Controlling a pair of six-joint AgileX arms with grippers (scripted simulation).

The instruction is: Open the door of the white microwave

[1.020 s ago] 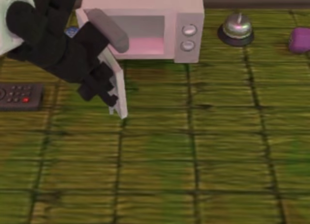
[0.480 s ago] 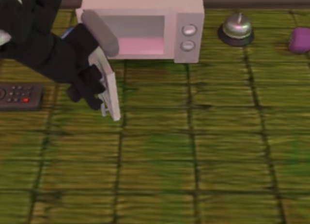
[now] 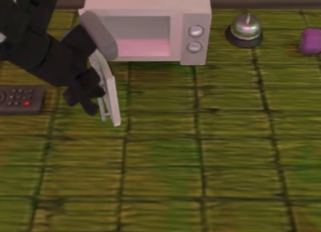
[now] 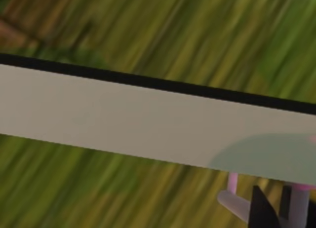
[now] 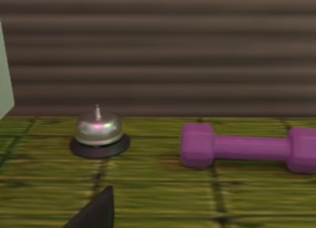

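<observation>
The left gripper [image 3: 103, 99], jaws clamped on the handle at the free edge of the door [image 3: 111, 94], should find that rigid, hinged panel of the white microwave [image 3: 150, 3] light to swing.

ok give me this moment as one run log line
left hand | on door edge | door swung wide | white microwave cavity exposed | right arm unseen from above

The left arm [image 3: 40, 46] is blocky matte black, with what may be a grey cylindrical link.
</observation>
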